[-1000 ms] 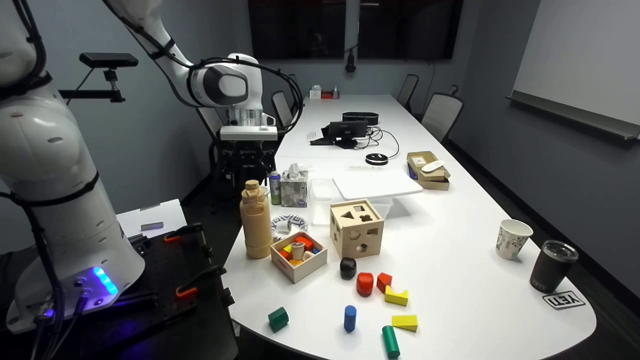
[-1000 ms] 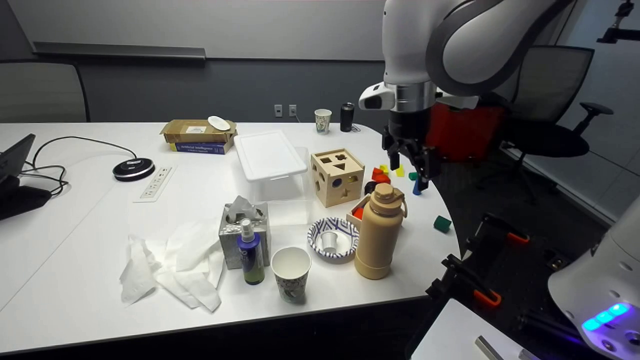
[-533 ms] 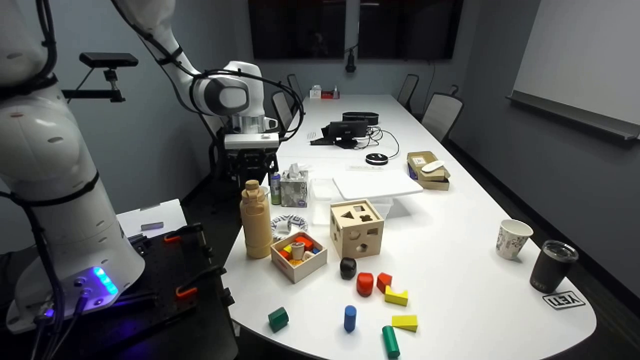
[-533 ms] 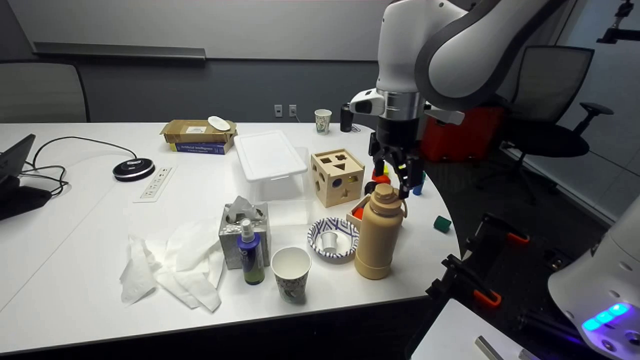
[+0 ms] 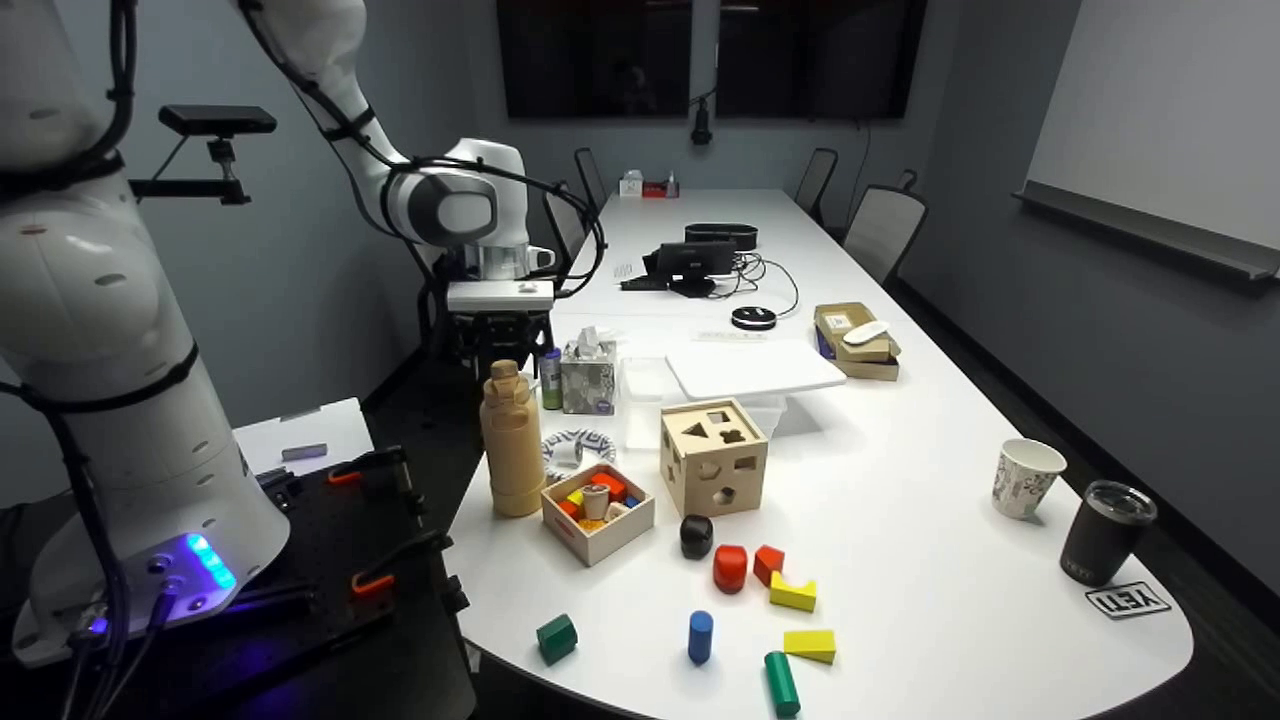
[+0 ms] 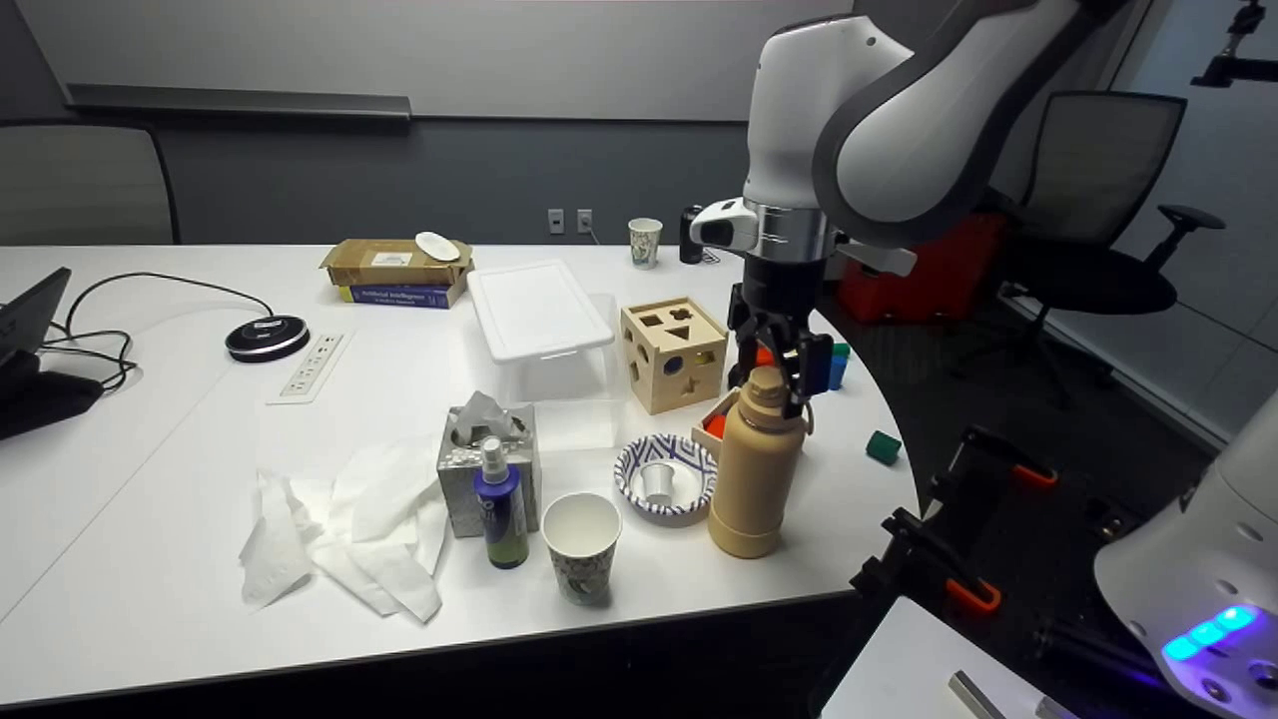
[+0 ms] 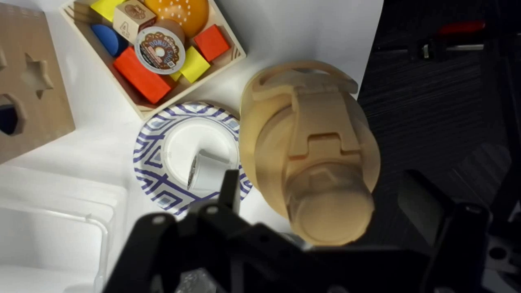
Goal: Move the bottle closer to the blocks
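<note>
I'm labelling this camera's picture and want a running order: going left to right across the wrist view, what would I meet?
Wooden shape-sorter cube → patterned bowl → tan bottle → red handle.

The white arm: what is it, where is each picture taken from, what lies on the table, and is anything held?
It is a robot arm with a two-fingered claw. The wide pictures are taken from outside the robot; the close one, from its wrist, looks down onto a tan water bottle. The table also bears loose toy blocks, a wooden shape-sorter cube, a tissue box and paper cups. Nothing is held: the claw is open, with gaps either side of the bottle's cap.
</note>
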Controlling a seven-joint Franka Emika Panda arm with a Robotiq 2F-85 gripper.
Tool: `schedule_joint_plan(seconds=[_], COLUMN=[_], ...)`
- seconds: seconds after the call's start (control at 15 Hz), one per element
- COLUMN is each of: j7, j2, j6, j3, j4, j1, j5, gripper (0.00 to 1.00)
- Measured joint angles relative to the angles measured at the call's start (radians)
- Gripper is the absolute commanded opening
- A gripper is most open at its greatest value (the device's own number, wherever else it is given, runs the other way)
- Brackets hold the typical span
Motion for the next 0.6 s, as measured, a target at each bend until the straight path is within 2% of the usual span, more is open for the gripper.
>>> schedule_joint_plan(seconds=[0.6], j7=[0.0], j2=[0.044], j6=[0.05], j3=[0.002], j4=[0.0], j1=[-0.011], j5=[0.0], gripper=[1.0])
